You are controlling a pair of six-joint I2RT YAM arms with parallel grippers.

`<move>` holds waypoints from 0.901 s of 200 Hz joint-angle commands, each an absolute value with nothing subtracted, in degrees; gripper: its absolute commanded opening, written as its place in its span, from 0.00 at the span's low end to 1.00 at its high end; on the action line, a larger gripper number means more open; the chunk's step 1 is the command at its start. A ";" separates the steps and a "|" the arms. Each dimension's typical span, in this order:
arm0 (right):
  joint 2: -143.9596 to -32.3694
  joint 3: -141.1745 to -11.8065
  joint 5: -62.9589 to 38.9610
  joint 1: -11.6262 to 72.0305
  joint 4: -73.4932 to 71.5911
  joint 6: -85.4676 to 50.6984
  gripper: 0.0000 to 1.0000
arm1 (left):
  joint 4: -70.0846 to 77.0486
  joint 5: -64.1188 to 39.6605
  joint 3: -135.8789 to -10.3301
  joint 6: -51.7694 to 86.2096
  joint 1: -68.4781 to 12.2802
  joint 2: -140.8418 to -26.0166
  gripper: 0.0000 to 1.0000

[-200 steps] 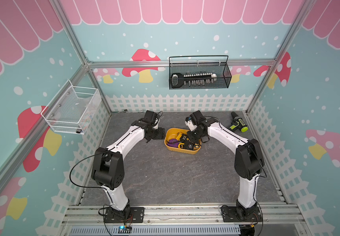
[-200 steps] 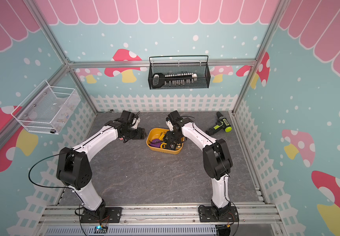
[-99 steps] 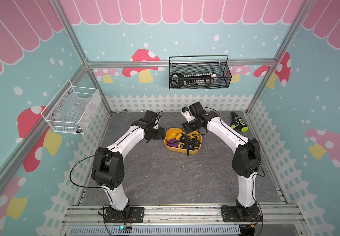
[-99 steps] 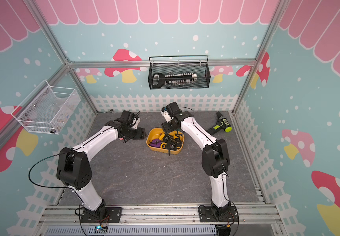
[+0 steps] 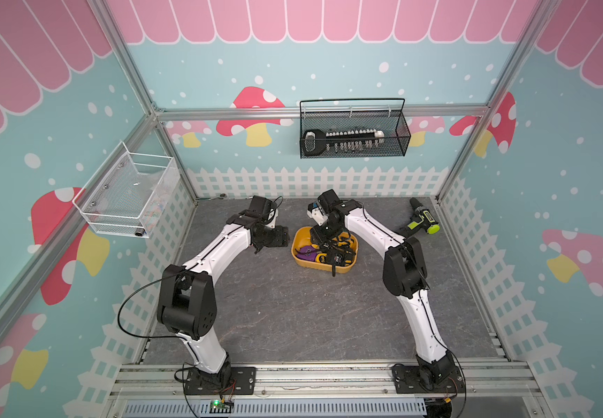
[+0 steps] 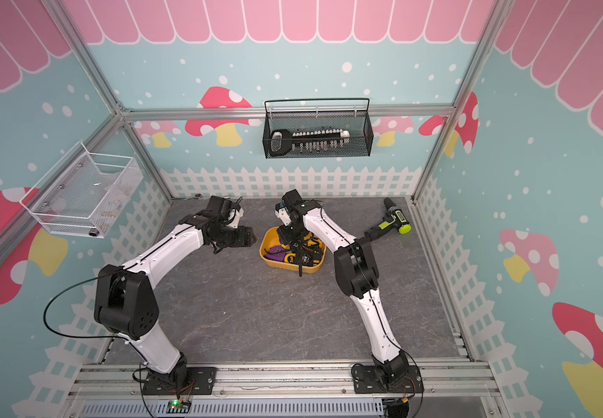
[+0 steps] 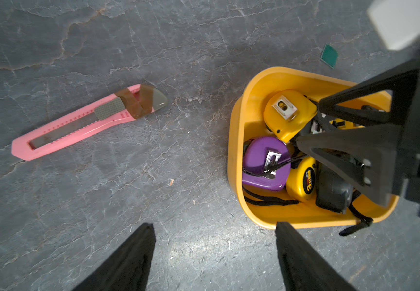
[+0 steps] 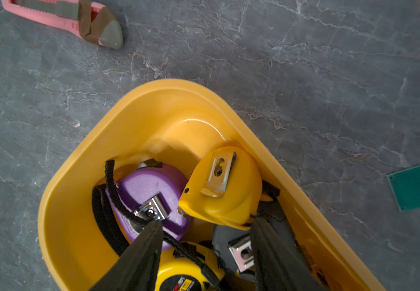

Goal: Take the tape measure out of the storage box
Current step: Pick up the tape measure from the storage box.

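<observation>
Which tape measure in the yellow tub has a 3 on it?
The small round yellow plastic tape measure, next to the purple plastic tape measure. The bigger yellow tape measure shows only a metal clip, no number.

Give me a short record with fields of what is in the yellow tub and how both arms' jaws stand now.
tub: shallow yellow-orange plastic tub, on the grey floor
contents: purple tape measure; yellow tape measure with metal clip; yellow tape measure marked 3; dark grey tape measure
right jaws: open, pointing down into the tub
left jaws: open, empty, outside the tub
beside tub: pink plastic utility knife on the floor
</observation>
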State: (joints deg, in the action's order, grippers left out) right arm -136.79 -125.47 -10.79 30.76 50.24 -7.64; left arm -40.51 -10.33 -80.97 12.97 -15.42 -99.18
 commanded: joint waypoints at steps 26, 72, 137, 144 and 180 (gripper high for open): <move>-143.14 -130.81 -12.43 30.63 52.19 -13.15 0.60 | -39.40 -11.78 -80.07 11.19 -15.30 -97.59 0.78; -144.99 -131.81 -10.60 30.62 52.91 -12.40 0.65 | -39.37 -11.40 -79.63 10.90 -15.29 -97.32 0.79; -149.91 -133.81 -9.10 32.06 52.11 -10.38 0.74 | -39.44 -10.54 -79.63 10.84 -15.29 -96.78 0.79; -150.32 -133.71 -8.04 32.41 52.04 -10.42 0.74 | -39.35 -10.48 -79.71 10.85 -15.29 -96.64 0.79; -151.77 -133.68 0.45 34.31 52.65 -12.93 0.77 | -39.42 -9.76 -79.48 10.90 -15.29 -95.71 0.79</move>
State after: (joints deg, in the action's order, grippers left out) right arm -146.08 -134.87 -5.65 33.43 50.87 -10.92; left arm -40.01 -10.74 -80.12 11.75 -15.42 -98.26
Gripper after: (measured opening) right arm 0.768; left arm 0.786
